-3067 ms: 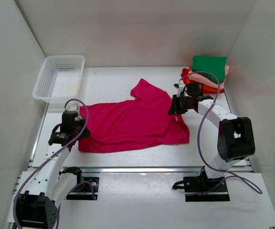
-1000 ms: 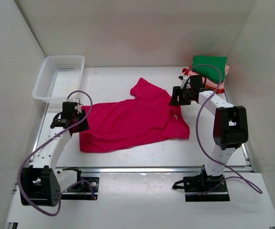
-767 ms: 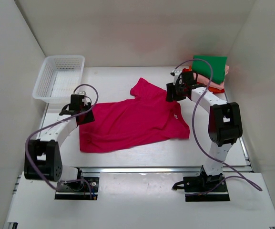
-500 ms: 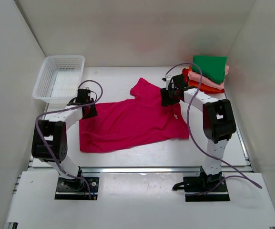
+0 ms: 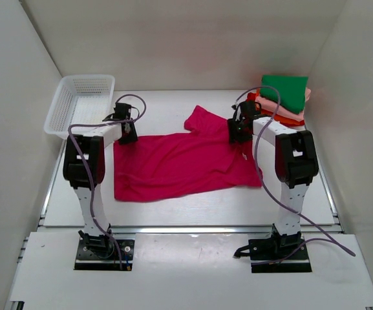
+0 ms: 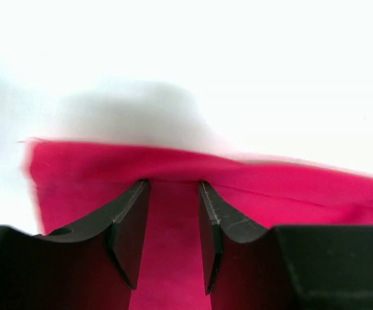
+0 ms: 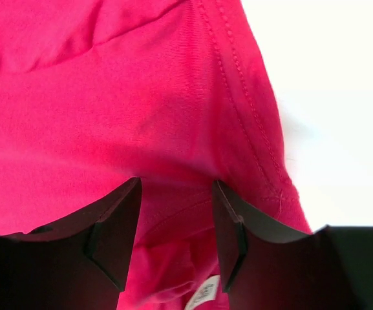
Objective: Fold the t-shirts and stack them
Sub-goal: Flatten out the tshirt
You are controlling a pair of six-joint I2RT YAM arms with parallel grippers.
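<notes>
Part open over the magenta t-shirt (image 5: 180, 165), left claw (image 6: 171, 194) and right claw (image 7: 176, 194) stand near basket (image 5: 55, 110) and folded stack (image 5: 284, 93); tag (image 7: 202, 294) unreadable.

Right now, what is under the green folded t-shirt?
Edges of a light pink t-shirt, an orange t-shirt and a red t-shirt show beneath the green t-shirt; it covers the rest of them.

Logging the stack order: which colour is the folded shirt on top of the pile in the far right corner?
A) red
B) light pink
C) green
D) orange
C: the green folded shirt lies uppermost, with the edges of the other folded shirts showing beneath it.
</notes>
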